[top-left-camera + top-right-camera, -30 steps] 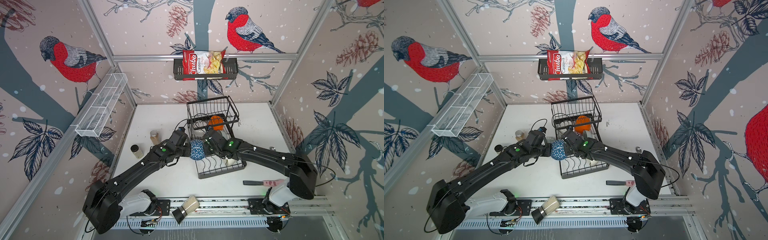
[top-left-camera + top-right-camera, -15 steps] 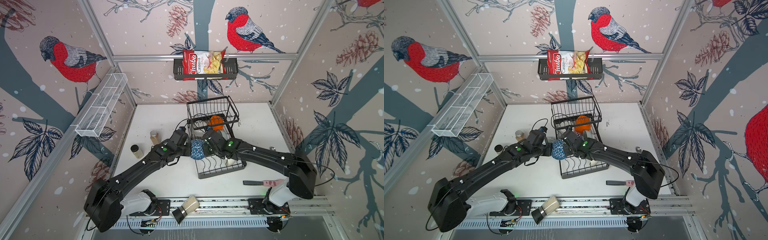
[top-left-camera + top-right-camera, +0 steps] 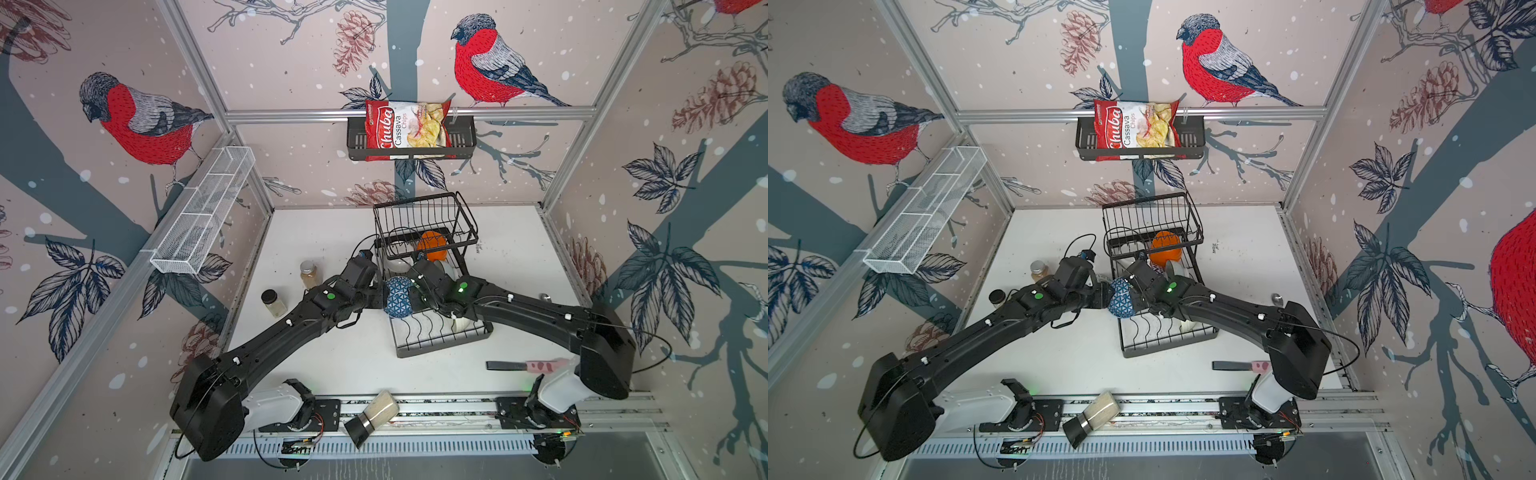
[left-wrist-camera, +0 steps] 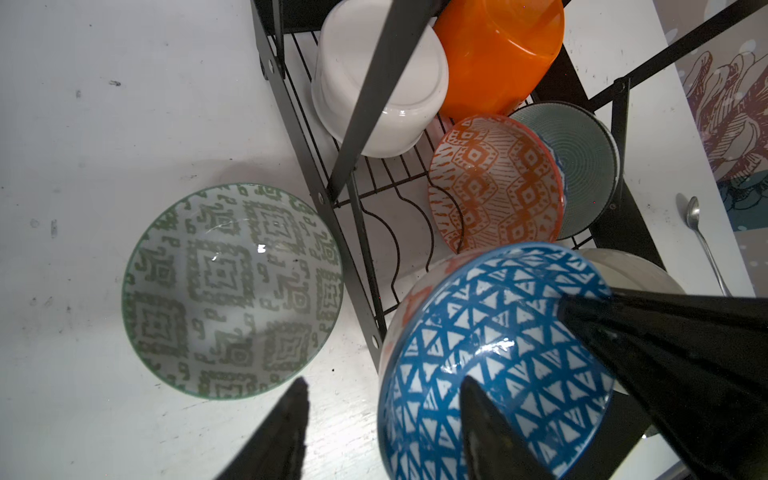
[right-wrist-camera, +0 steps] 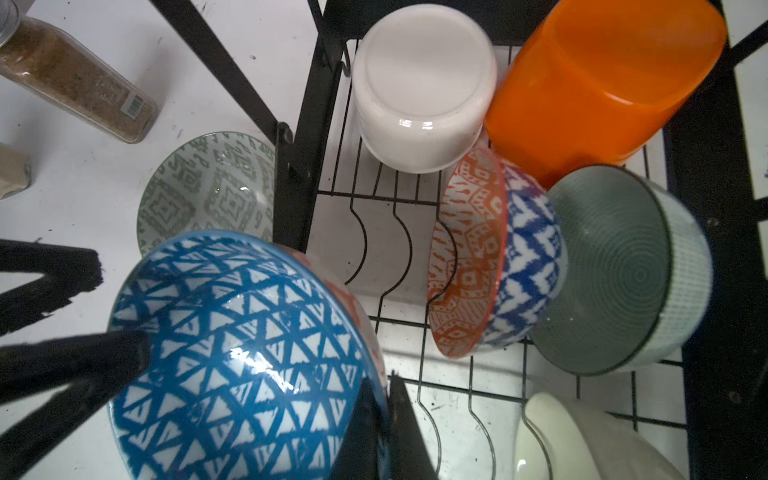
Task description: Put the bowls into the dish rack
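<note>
The left hand (image 4: 384, 381) has just opened, with 1 finger inside the blue bowl (image 4: 494, 361) and 1 outside it. The handover looks done. The right hand (image 5: 380, 380) is closed on the bowl's right rim and holds it tilted over the left rail of the dish rack (image 3: 440, 347). Both arms stretch low and meet there. 1 green bowl (image 4: 232, 291) waits on the desk (image 3: 332, 232), just left of the rack.

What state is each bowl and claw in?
blue triangle bowl: tilted, gripped at rim
green bowl: upright on table
white bowl: overturned in dish rack
orange bowl: overturned, racked
red-patterned bowl: on edge, racked
teal bowl: on edge, racked
left gripper: open
right gripper: shut on blue triangle bowl
</note>
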